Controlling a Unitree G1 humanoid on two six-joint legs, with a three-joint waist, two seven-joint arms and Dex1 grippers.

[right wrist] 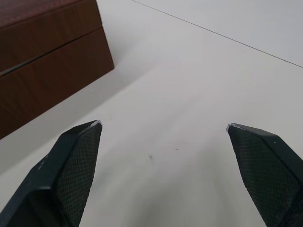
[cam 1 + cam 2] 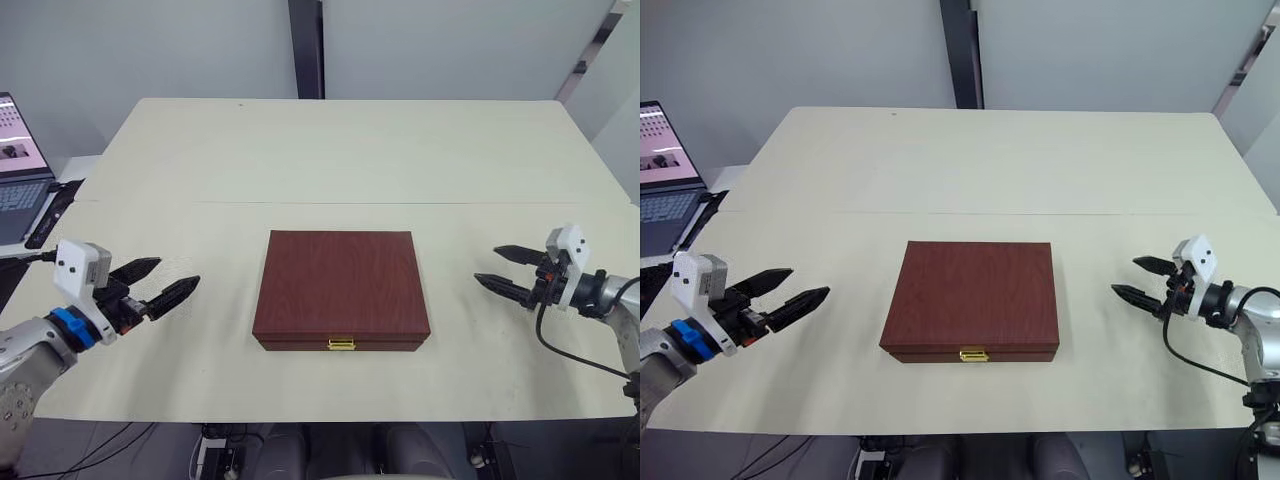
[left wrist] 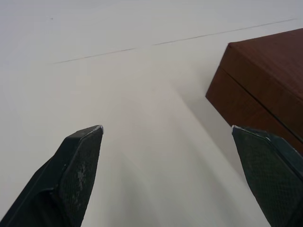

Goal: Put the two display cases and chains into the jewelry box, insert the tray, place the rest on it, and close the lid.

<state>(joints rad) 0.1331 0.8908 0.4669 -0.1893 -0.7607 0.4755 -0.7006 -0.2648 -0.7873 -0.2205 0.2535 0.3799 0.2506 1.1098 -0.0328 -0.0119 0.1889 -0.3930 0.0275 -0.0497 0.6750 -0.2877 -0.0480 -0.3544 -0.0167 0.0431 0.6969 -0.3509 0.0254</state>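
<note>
Now the reddish-brown jewelry box [image 2: 341,287] sits lid-shut, both grippers' fingers [image 2: 172,292] spread apart.

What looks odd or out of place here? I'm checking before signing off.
Nothing stands out. The box sits square on the table with its lid shut flat, and both hands, left and right, are open and apart from it.

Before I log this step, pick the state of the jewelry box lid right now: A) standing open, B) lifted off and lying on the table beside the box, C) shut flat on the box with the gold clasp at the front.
C: the lid lies flat on the jewelry box, gold clasp centred on its front, both grippers apart from it.
</note>
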